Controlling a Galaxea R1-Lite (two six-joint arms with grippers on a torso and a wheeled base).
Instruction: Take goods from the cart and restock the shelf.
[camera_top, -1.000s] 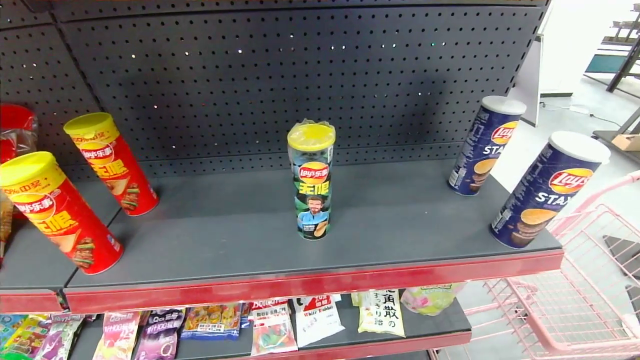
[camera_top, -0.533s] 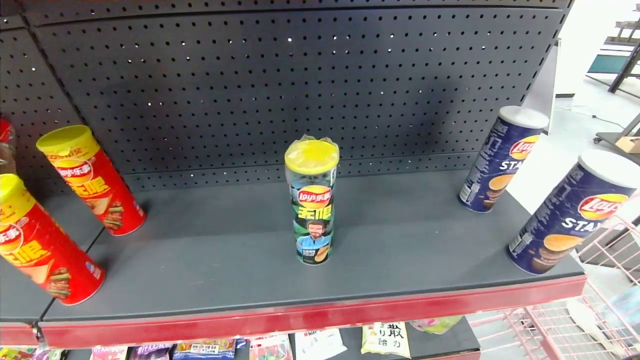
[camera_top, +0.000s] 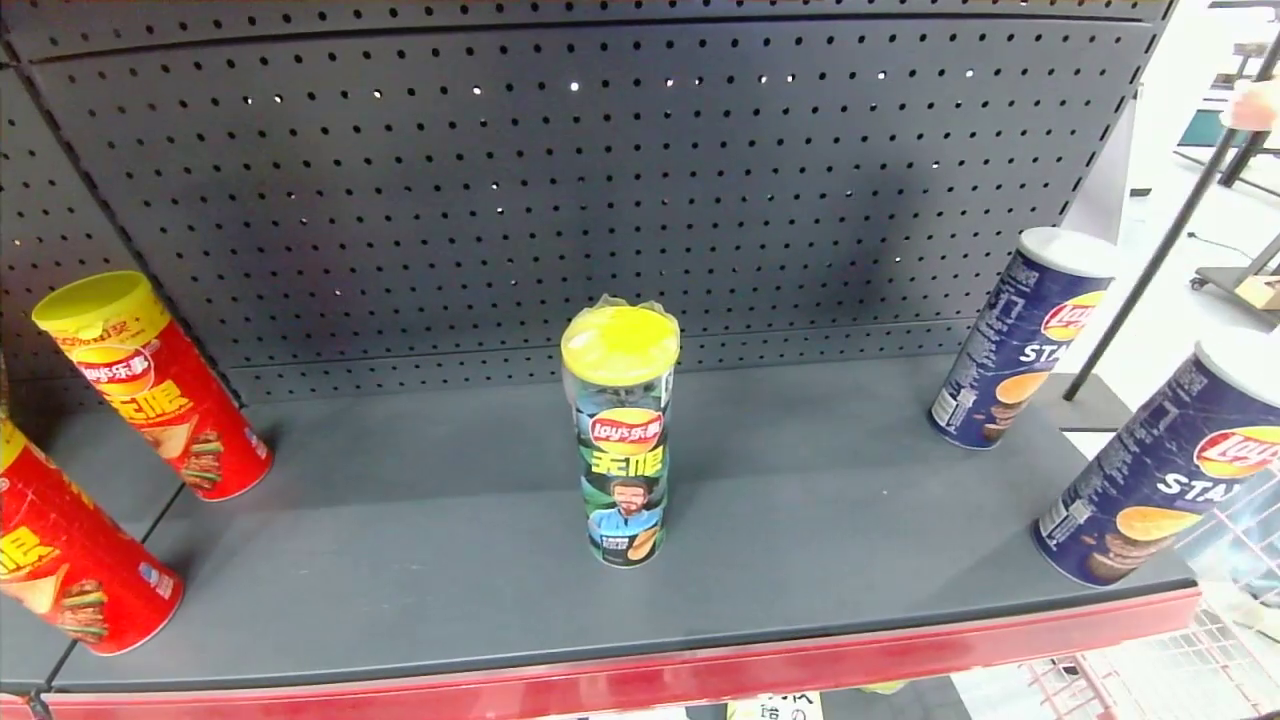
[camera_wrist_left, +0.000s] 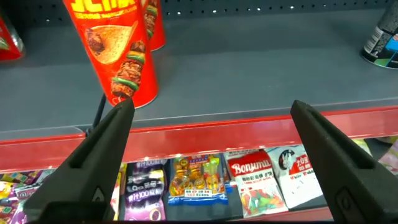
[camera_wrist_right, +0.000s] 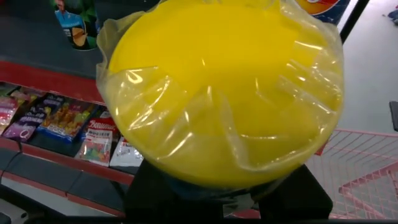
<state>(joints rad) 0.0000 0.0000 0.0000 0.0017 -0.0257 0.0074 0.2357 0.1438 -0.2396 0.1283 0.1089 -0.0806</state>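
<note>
Chip can (camera_wrist_right: 224, 93) in right fingers (camera_wrist_right: 305, 194), yellow lid facing wrist camera.

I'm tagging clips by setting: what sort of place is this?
Probably a shop aisle, or a mock-up of one: a pegboard-backed shelf, chip cans standing on it, snack packets below, a pink cart.

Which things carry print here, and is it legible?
Green can: logo and large characters, legible.
Red cans: logo and large characters, legible.
Blue cans: logo and one word legible; side print too small.
Snack bags: names partly legible, rest too small.
Lid of held can: none.
</note>
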